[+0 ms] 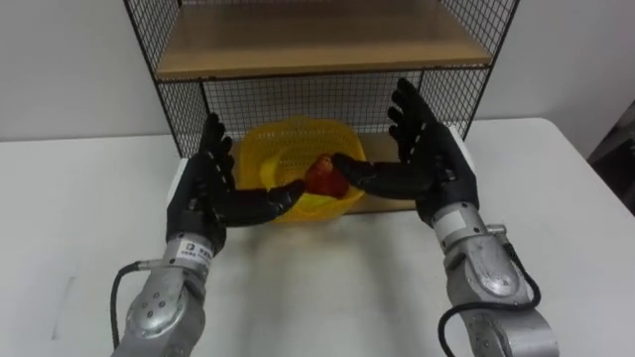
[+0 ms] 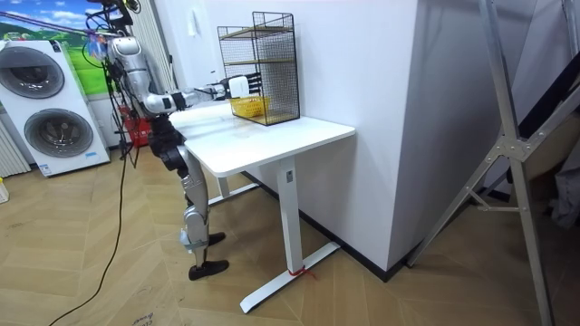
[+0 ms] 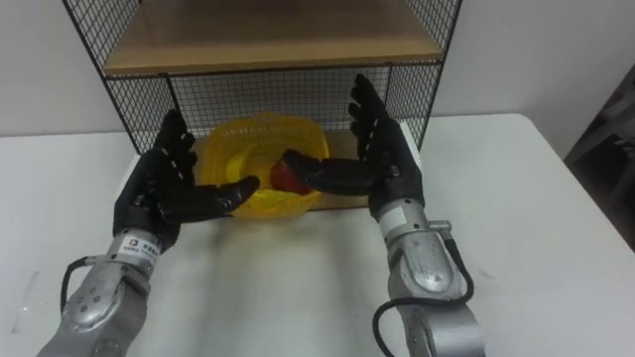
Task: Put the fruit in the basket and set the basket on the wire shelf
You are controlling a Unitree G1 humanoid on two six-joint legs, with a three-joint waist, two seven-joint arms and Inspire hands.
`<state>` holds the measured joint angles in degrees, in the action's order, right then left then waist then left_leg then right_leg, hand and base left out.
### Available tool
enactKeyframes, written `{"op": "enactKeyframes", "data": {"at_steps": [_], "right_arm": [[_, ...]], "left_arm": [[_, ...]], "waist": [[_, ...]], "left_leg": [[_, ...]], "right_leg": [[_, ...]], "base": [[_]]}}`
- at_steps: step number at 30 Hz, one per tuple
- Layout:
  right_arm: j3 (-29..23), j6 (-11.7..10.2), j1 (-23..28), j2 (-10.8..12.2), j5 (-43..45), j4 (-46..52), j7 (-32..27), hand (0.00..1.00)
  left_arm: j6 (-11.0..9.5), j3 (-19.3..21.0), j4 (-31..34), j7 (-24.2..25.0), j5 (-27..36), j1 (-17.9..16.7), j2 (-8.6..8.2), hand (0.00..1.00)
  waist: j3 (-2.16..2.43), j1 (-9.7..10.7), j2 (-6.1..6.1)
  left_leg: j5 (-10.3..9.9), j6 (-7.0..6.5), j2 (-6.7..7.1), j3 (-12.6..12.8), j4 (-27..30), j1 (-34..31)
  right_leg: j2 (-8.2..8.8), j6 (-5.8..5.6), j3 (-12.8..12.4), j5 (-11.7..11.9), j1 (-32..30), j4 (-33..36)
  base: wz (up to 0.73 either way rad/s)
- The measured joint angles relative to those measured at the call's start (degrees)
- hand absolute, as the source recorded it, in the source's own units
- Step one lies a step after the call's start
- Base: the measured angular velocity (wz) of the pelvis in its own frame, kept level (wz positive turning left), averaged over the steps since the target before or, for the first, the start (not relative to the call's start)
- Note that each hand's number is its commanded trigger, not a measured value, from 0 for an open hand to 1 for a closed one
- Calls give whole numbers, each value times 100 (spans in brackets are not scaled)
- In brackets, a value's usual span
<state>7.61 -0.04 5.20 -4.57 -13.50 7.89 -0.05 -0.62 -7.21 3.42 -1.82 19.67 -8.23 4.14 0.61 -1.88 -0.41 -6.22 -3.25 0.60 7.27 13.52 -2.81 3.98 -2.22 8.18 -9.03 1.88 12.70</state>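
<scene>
Low in the wire shelf (image 1: 298, 99), yellow basket (image 1: 283, 139) holding red fruit (image 1: 322, 177), left hand (image 1: 203, 193) and right hand (image 1: 437, 164) flanking, fingers (image 1: 407, 107) wide

both arms reach forward, left robot hand (image 1: 203, 193) and right robot hand (image 1: 433, 164) open, palms inward.

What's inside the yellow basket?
A red fruit lies inside the yellow basket. The thumb of the right hand covers part of it, and the left hand hides the basket's near left side, so I can't tell if more fruit is in there.
</scene>
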Motion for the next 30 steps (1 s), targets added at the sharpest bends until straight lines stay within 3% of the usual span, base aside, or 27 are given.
{"op": "enactKeyframes", "data": {"at_steps": [3, 8, 10, 15, 19, 24, 27, 30], "right_arm": [[-9, -197, 518, -82, 53, 342, 147, 0], [-256, -282, 954, -201, 77, 697, 313, 0], [-397, -424, 1098, -230, 123, 831, 351, 0], [-738, -735, 1680, -260, 314, 1045, 455, 0], [-1057, -888, 2164, -248, 431, 1151, 373, 0], [-1454, -1255, 2450, -253, 792, 1308, -266, 0], [-1762, -1477, 2546, -258, 960, 1352, -758, 0], [-2168, -1557, 2519, -286, 964, 1357, -1320, 0]], "left_arm": [[-199, 100, 105, 23, 107, -306, 5, 0], [-478, 230, 361, 260, 77, -632, 88, 0], [-496, 324, 629, 345, 59, -803, 127, 0], [-1024, 486, 1048, 533, 71, -1322, 137, 0], [-1189, 723, 1102, 567, -176, -1697, 150, 0], [-1702, 1343, 1131, -236, -243, -1801, 134, 0], [-1920, 1838, 1310, -850, -367, -1944, 78, 0], [-2051, 2385, 1471, -1589, -282, -1935, 84, 0]], "waist": [[-2, -2, 4], [-38, -13, 21], [-34, -5, 33], [-39, 13, 49], [-32, 18, 32], [-35, -19, 19], [-39, -38, -5], [-32, -101, -14]], "left_leg": [[0, 0, -2, 4, 3, -78], [0, 1, 1, 3, 0, -120], [0, 1, 0, 7, 0, -162], [1, 3, -1, 7, -2, -168], [-1, 5, 8, -28, 10, -188], [25, 36, 13, 2, -73, -117], [28, 42, 21, -18, -85, -101], [28, 43, 25, -35, -86, -98]], "right_leg": [[-2, -1, -8, 1, -79, 5], [-5, 0, -20, -1, -119, -2], [-8, -4, -32, 2, -159, -3], [-15, 13, -62, -12, -170, 3], [-10, 24, -26, -38, -171, 9], [-12, -14, -72, 1, -163, 0], [-10, 20, -69, -21, -149, -7], [-2, 25, -40, -24, -149, -8]], "base": [[0], [0], [0], [0], [5], [-4], [-2], [0]]}}
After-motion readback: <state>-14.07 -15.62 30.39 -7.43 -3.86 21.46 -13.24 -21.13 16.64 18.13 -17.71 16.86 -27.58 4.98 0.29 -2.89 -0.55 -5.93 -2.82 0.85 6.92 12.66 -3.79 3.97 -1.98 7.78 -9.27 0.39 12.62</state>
